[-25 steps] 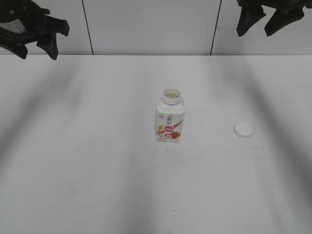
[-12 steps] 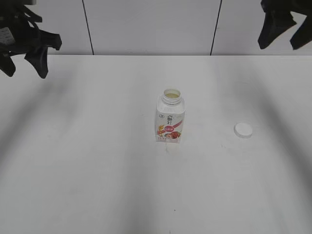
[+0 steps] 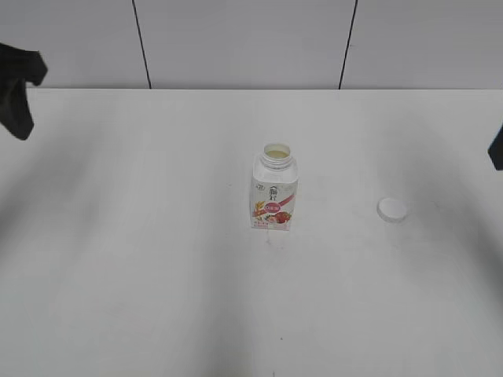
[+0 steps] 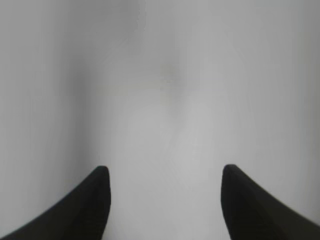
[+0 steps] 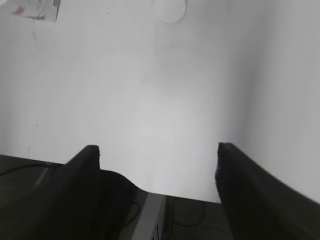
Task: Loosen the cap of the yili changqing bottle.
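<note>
1. White plastic makes up the yili changqing bottle (image 3: pixel 275 195), a small squarish drink bottle with rounded shoulders that stands upright near the middle of the tabletop (image 3: pixel 141 259).
2. Its short wide neck is threaded and uncovered, and a pale cream-coloured filling shows inside the mouth.
3. On the front face sits a small dark logo, with a pink-red fruit label lower down that reaches almost to the base.
4. Off to the right of the bottle, well apart from it, the cap (image 3: pixel 391 209) lies on the tabletop, a small round white disc.
5. From the right wrist view the cap (image 5: pixel 170 10) appears as a pale round shape at the top edge, and a corner of the bottle's label (image 5: pixel 35 9) shows at the top left.
6. At the left edge of the exterior view, the left tool (image 3: pixel 17 90) is a dark shape raised above the tabletop, far from the bottle.
7. In its own wrist view the left tool (image 4: pixel 165 200) has its two dark fingers (image 4: pixel 90 205) spread well apart with only blurred pale surface between them.
8. Only a dark sliver of the right tool (image 3: pixel 497 148) shows at the right edge of the exterior view.
9. In its own wrist view, the right tool (image 5: pixel 157 175) stands wide, nothing held, over the near edge of the tabletop.
</note>
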